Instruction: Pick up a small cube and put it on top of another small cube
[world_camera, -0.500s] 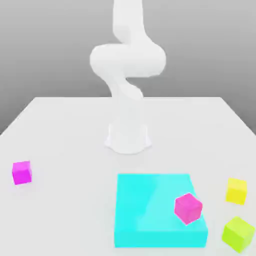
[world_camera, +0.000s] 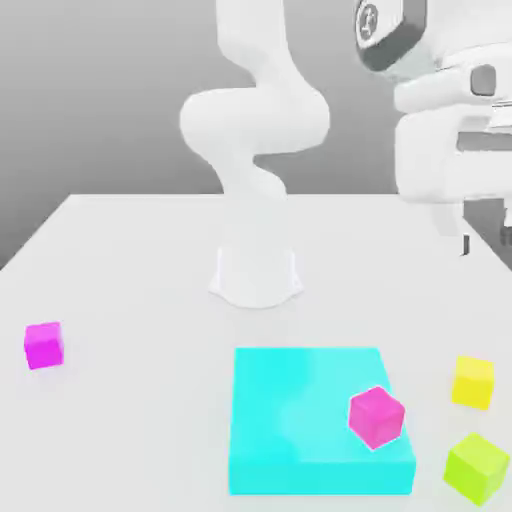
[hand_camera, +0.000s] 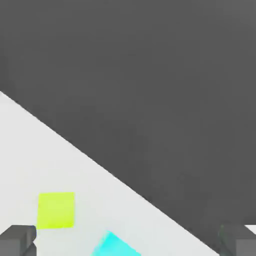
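Lime yellow-green colours the nearest cube (world_camera: 476, 469), which sits on the white table (world_camera: 140, 420) toward the exterior view's right, turned so that a corner faces forward. Level with it, the flat cyan block (world_camera: 300, 410) lies apart from it, and 1 hot-pink cube (world_camera: 376, 417) rests on top, near the block's front edge on the exterior view's right. A little farther back, the small yellow cube (world_camera: 473, 382) stands on the table behind the lime cube, with a gap between these 2. Farther back again, the small fuchsia cube (world_camera: 44, 345) sits alone, well apart from the others, near the exterior view's left; nothing is on top of it. The pincer (world_camera: 486, 240) hangs high at the exterior view's right, its 2 fingers spread wide with nothing between them, clear of all 4 cubes. Beyond the block, the white arm (world_camera: 255, 120) rises from its base (world_camera: 256, 275) on the table, in front of a grey backdrop (world_camera: 90, 90).
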